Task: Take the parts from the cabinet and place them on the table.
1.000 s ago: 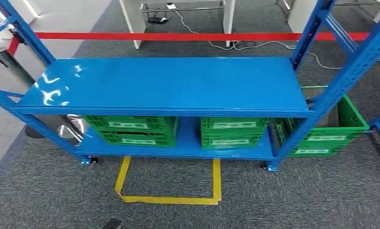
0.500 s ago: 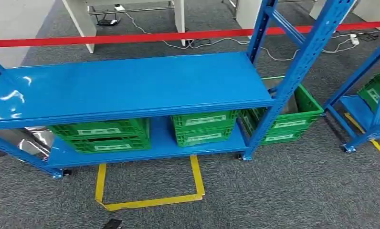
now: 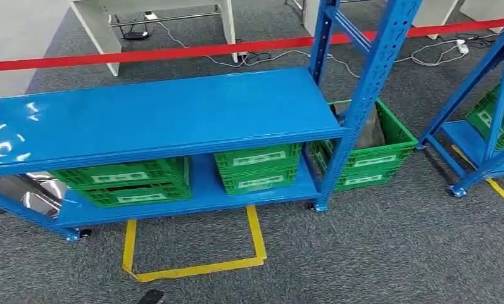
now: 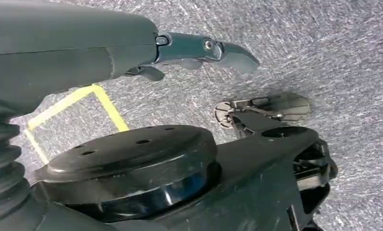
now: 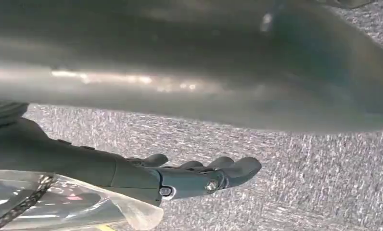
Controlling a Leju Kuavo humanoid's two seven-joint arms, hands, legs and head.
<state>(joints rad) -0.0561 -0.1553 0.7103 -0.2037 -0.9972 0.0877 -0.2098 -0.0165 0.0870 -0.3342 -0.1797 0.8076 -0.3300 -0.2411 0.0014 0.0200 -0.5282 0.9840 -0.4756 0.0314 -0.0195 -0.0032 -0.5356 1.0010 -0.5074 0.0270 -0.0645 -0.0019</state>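
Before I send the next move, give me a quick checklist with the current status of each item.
1. Left hand free: ok, fingers out, nothing in it.
2. Right hand holding a part: no; a clear bag lies by it, fingers out.
3. Green crates seated on the lower shelf: ok.
4. Parts inside the crates: cannot tell.
5. Squared up to the blue rack: not ok, it sits left of centre and skewed.
6. Yellow floor mark in sight: ok, in front of the rack.
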